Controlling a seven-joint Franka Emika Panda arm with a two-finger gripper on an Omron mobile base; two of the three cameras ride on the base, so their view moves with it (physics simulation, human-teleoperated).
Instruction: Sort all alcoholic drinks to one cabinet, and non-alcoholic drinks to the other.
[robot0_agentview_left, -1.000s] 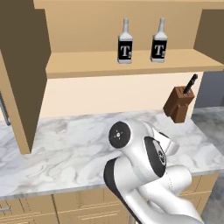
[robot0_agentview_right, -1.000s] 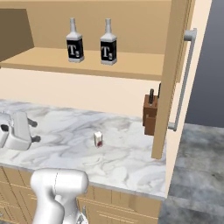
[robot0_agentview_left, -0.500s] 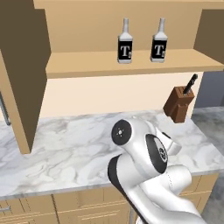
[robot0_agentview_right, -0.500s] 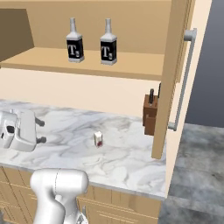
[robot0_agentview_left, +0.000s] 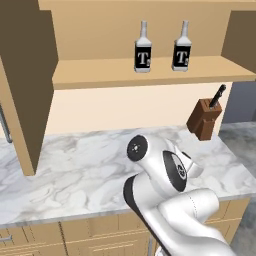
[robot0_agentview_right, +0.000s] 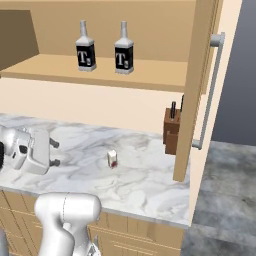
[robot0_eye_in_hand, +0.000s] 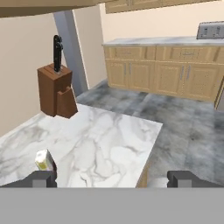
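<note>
The two alcoholic drinks (robot0_agentview_left: 143, 47) (robot0_agentview_left: 182, 46) are pale bottles with black "T" labels. They stand side by side on the long shelf of the wide cabinet (robot0_agentview_left: 150, 75), and the right base view shows the same bottles (robot0_agentview_right: 85, 46) (robot0_agentview_right: 124, 48). My gripper (robot0_agentview_right: 54, 153) hovers low over the marble counter, well below the shelf, open and holding nothing. In the hand view the gripper (robot0_eye_in_hand: 113, 179) points across the counter's end. The narrow cabinet's door (robot0_agentview_right: 196, 90) carries a grey bar handle (robot0_agentview_right: 209, 95). A non-alcoholic drink, the small white carton, is in view.
A brown knife block (robot0_agentview_right: 172, 131) (robot0_agentview_left: 205, 119) (robot0_eye_in_hand: 55, 90) stands at the counter's right end, by the wall. A small white carton (robot0_agentview_right: 112, 159) (robot0_eye_in_hand: 45, 160) sits on the marble ahead of the gripper. A dark brown cabinet door (robot0_agentview_left: 25, 75) hangs open on the left.
The hand has shifted a little to the right over the counter, still open. The bottles have not moved.
</note>
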